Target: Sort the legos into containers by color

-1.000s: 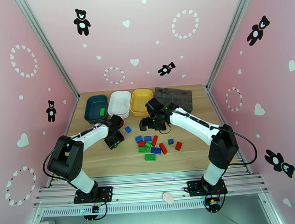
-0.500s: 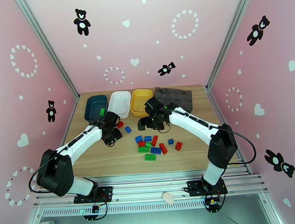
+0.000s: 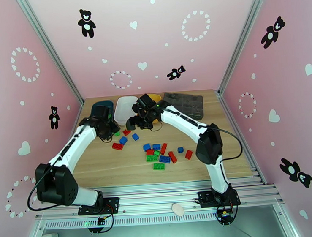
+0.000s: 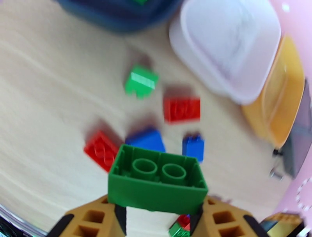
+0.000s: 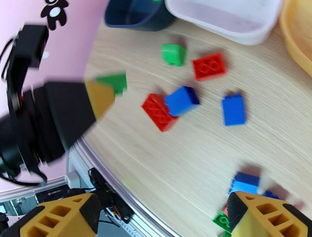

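The left gripper [image 4: 159,212] has pinched its fingers onto a green lego [image 4: 158,177] (hollow underside showing), held just in front of the white tray [image 3: 122,108], toward the teal tray [image 3: 97,107] at its left. The right gripper [image 5: 165,218] hangs spread wide and empty before the white tray. Loose legos [image 3: 160,152] lie nearer the arms.
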### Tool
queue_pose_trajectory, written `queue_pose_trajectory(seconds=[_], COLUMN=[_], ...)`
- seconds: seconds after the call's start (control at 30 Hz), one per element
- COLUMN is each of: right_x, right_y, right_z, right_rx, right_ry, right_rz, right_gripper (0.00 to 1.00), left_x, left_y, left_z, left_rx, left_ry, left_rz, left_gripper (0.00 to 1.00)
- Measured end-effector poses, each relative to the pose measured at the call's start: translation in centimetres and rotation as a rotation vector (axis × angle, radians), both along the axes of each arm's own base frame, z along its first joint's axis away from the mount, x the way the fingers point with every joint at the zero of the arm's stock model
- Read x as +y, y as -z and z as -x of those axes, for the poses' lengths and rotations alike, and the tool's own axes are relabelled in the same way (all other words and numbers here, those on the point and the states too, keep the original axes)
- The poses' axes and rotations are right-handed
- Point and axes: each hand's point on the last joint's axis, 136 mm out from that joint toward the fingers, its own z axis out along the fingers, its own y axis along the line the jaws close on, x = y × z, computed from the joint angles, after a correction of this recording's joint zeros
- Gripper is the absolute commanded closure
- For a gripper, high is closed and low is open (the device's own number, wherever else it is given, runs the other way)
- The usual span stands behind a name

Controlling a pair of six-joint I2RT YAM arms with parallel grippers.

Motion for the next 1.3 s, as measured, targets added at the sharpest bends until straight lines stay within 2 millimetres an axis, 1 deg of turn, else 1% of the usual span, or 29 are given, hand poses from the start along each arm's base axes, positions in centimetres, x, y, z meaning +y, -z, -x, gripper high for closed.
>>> queue_pose_trajectory(seconds=[0.07,0.23,0.37,0.47,0.53,0.57,0.63,0.7,0.77,0.83,0.93,1.03,1.13,1.23,1.3], right_x=[0.3,0.2,0.0,-0.1,-0.2,-0.3,-0.4,-0.6,-0.8,-0.9,-1.4,-1.9,-2.7,-4.1,-5.2], right_y=[0.0,-0.1,0.0,0.1,0.1,0.1,0.2,0.4,0.5,0.7,1.0,1.5,3.1,5.1,6.3], right_z=[-0.2,-0.4,-0.4,-0.5,-0.5,-0.6,-0.6,-0.7,-0.8,-0.9,-1.1,-1.3,-1.3,-0.8,-0.2], right_rx=[0.001,0.006,0.012,0.013,0.013,0.011,0.010,0.007,0.003,0.000,-0.007,-0.015,-0.008,0.015,0.032], right_ry=[-0.005,-0.004,0.001,0.005,0.008,0.010,0.016,0.023,0.031,0.038,0.052,0.068,0.087,0.103,0.112], right_rz=[-0.005,-0.001,0.006,0.010,0.014,0.017,0.024,0.035,0.047,0.060,0.085,0.115,0.165,0.229,0.268], right_gripper=[0.09,0.09,0.09,0.09,0.09,0.09,0.09,0.09,0.09,0.09,0.09,0.09,0.09,0.09,0.10], left_x=[1.3,4.6,7.2,8.6,9.0,9.1,9.1,9.1,8.9,8.5,7.5,5.9,3.9,2.2,1.2], left_y=[-0.3,-0.5,0.1,0.9,1.4,1.5,1.5,1.3,1.2,1.1,0.8,0.1,-0.3,0.3,1.5], left_z=[-1.6,-5.5,-8.3,-10.1,-11.1,-11.4,-11.5,-11.4,-11.2,-10.5,-8.1,-5.7,-3.1,-0.9,0.4], left_rx=[-0.007,-0.009,0.003,0.025,0.034,0.035,0.040,0.040,0.037,0.042,0.053,0.044,0.033,0.042,0.069], left_ry=[-0.025,-0.075,-0.111,-0.125,-0.120,-0.115,-0.105,-0.096,-0.083,-0.065,-0.032,0.019,0.082,0.141,0.175], left_rz=[-0.004,-0.022,-0.034,-0.040,-0.046,-0.049,-0.053,-0.056,-0.061,-0.069,-0.085,-0.103,-0.123,-0.137,-0.145], left_gripper=[0.58,0.58,0.57,0.47,0.40,0.38,0.37,0.35,0.32,0.30,0.28,0.27,0.27,0.27,0.28])
